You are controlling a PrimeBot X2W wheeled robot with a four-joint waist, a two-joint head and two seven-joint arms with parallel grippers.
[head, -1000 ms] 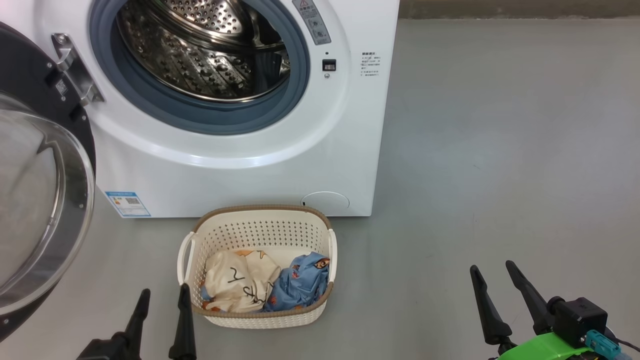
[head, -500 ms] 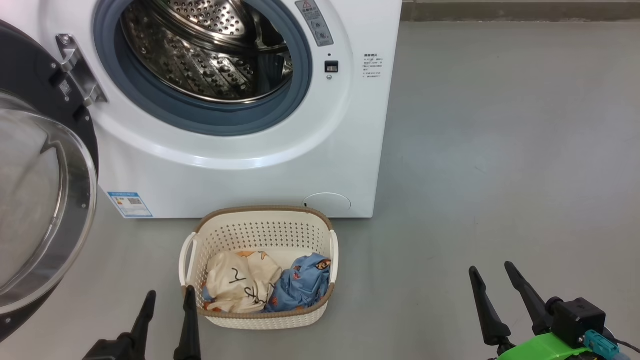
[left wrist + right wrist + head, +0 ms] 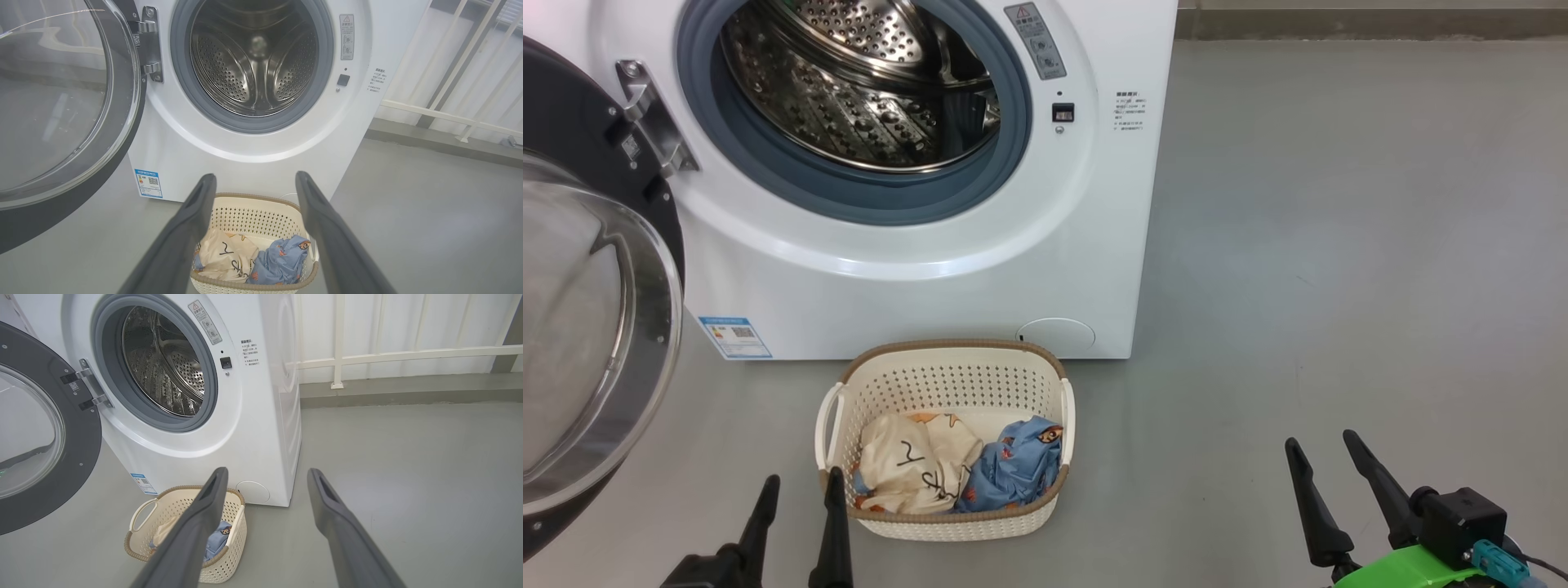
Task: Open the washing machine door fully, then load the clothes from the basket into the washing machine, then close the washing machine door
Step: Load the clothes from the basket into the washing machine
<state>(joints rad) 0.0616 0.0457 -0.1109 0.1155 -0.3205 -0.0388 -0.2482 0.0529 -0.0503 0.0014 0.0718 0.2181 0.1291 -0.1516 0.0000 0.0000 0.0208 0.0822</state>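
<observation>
There it was: the washing machine door (image 3: 588, 327) stood swung wide at the left on its steel hinge (image 3: 654, 118), a glossy black rim around a bulging clear glass bowl. The washing machine (image 3: 915, 302) was a big white front-loader. Its perforated steel drum (image 3: 849, 90) shone behind a grey-blue gasket (image 3: 792, 192), and a small blue label sticker (image 3: 734, 337) sat low on its front.

Right before it, on the grey floor (image 3: 1339, 245), sat the basket (image 3: 947, 380): cream plastic, perforated sides, brown woven-look rim, a white handle on each side. Inside lay the cream garment (image 3: 915, 465), crumpled, with black and orange print, on the left. It touched the blue garment (image 3: 1013, 469) with orange patches on the right.

The left end effector (image 3: 802, 482), fingers spread and holding nothing, hung just by the basket's near left corner. The right end effector (image 3: 1320, 443), likewise spread and empty, sat well off to the right.
</observation>
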